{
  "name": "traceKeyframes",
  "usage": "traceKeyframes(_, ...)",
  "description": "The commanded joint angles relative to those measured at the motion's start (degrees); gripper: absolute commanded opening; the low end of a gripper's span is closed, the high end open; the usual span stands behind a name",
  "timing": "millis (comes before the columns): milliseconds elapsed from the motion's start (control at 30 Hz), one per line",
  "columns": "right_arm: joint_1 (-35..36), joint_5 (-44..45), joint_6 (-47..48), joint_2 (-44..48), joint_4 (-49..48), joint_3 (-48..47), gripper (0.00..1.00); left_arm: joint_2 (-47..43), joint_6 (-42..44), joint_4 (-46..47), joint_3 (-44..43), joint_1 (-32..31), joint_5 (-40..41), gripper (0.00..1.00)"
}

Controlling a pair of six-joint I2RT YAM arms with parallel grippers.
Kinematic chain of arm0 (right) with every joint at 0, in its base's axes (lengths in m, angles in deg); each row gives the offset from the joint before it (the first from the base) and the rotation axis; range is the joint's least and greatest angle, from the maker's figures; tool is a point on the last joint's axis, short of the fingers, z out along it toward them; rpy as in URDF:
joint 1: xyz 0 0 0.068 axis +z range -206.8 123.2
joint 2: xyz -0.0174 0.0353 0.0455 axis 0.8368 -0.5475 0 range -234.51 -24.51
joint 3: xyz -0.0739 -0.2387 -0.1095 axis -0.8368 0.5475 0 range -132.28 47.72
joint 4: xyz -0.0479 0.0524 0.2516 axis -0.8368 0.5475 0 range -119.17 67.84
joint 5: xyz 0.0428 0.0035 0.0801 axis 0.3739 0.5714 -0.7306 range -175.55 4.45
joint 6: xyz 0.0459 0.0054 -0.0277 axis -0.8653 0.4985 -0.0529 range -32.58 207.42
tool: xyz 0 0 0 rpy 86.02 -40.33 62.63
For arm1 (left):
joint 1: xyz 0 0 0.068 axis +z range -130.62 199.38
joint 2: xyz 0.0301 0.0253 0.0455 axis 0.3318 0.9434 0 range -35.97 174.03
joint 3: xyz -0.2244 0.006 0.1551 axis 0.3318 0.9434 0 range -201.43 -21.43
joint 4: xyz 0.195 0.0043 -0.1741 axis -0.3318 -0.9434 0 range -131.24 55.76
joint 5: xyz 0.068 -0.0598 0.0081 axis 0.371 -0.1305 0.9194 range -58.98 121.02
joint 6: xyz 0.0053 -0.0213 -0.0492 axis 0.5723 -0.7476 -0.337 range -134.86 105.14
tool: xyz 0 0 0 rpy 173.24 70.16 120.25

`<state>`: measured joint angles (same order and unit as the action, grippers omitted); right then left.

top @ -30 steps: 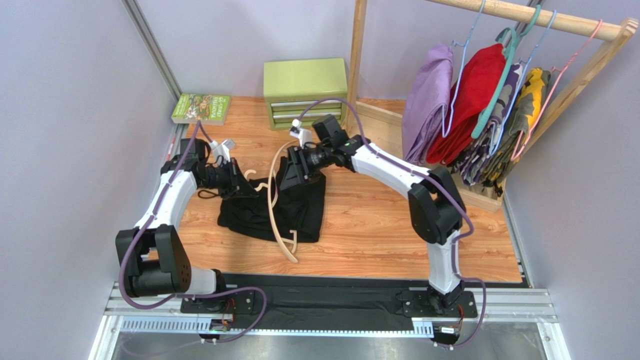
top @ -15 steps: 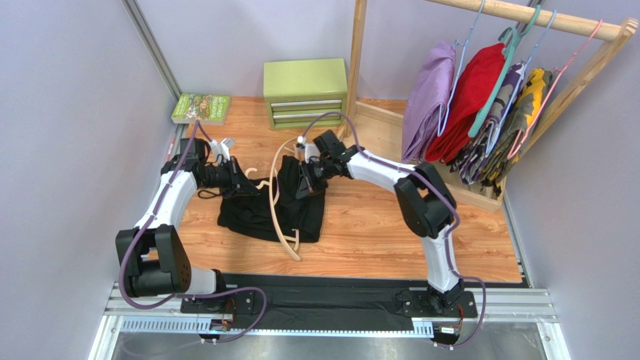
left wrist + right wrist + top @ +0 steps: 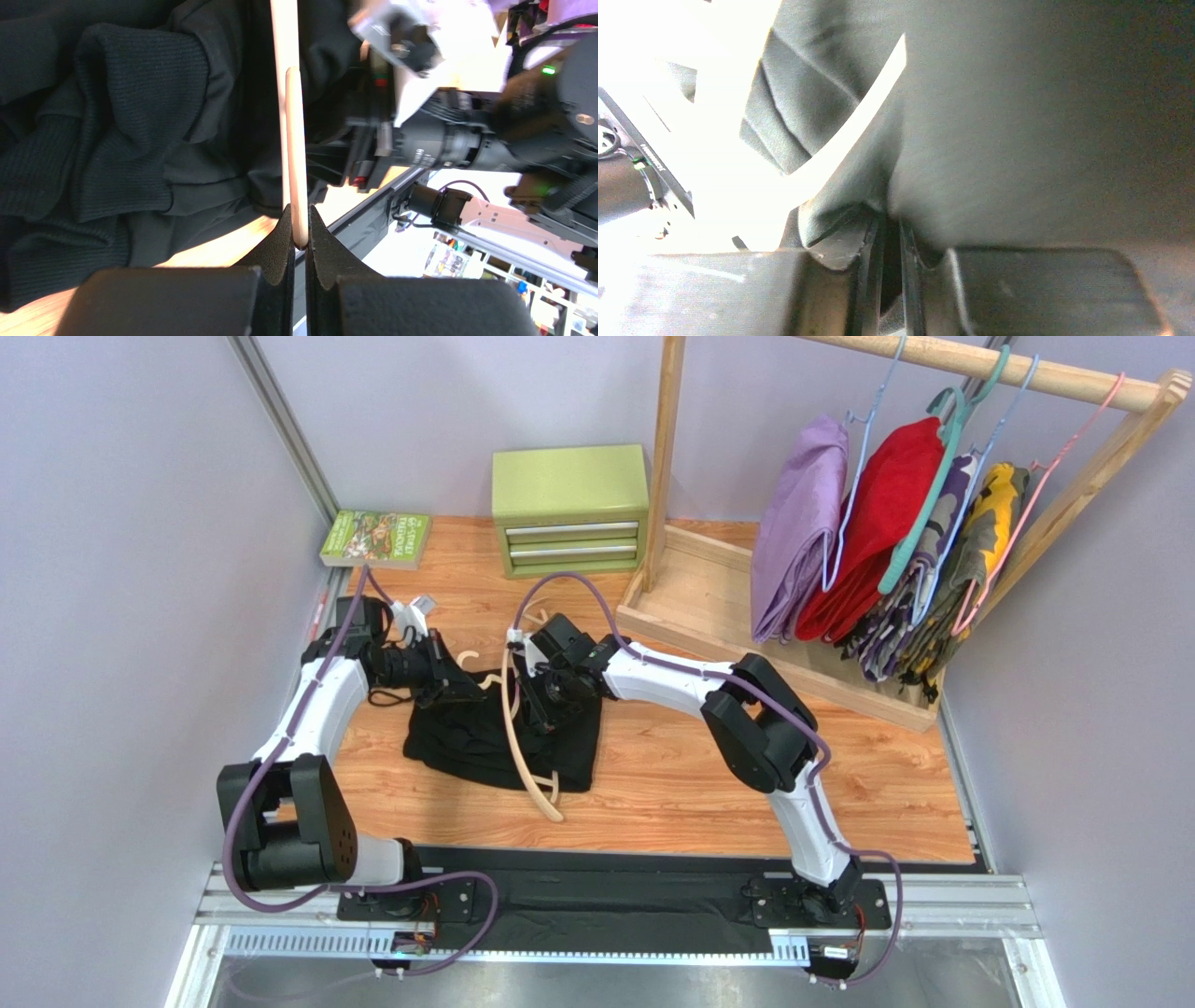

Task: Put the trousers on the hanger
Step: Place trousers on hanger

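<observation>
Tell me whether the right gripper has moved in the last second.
Yes. The right gripper has shifted down and toward the near edge, farther from the green metal drawer chest.

Right wrist view is soft and blown out on the left, and the trousers (image 3: 1032, 126) fill most of it. Can't tell if cloth is actually pinched between the fingers (image 3: 840, 280). Top view: right gripper (image 3: 543, 700) tips buried in folds, hanger (image 3: 526, 756) upper end partly covered. Left wrist: hanger rod runs off top edge. Book (image 3: 375, 538) cover print too small to read. Clothes rack (image 3: 982, 361) top clipped.
</observation>
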<state>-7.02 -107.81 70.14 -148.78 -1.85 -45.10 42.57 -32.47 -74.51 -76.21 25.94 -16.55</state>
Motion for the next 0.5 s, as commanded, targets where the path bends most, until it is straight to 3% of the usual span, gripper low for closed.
traceKeyframes(0,-1.61,0.93,4.53,6.3,2.22,-1.67,0.16,-1.81,-2.0,2.57,-0.5,0.2,-4.11,0.0)
traceKeyframes(233,-6.01,-8.15,7.34,13.25,2.05,-1.84,0.09,-2.34,0.02,0.81,-0.59,0.2,-3.58,0.0)
traceKeyframes(467,-7.94,-0.59,8.49,9.5,-1.55,-5.97,0.02,-1.82,0.38,0.81,-1.11,0.11,-4.55,0.0)
